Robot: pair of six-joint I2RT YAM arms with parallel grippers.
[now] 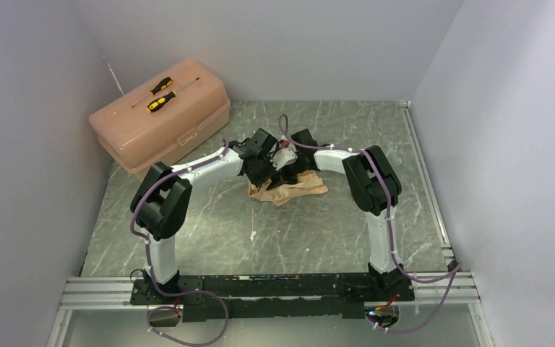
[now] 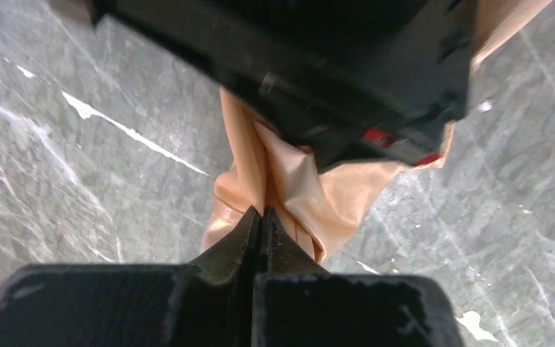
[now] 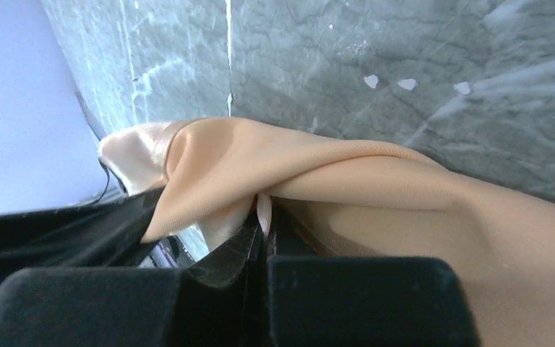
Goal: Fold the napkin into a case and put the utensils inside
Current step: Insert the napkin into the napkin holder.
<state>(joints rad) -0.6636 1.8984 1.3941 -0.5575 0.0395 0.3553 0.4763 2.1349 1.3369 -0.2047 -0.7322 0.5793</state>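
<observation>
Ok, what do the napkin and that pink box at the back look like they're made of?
The napkin: likely satin-type woven fabric, peach-tan and glossy; it drapes in soft folds that catch the light. The toolbox: looks like rigid, slightly translucent pink plastic, smooth; moulded lid and front latch.

Pink toolbox at the table's far-left corner, 2 screwdrivers lying on its lid.

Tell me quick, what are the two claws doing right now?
Left claw: closed, pinching the napkin.
Right claw: closed, pinching a fold of the napkin.
</observation>
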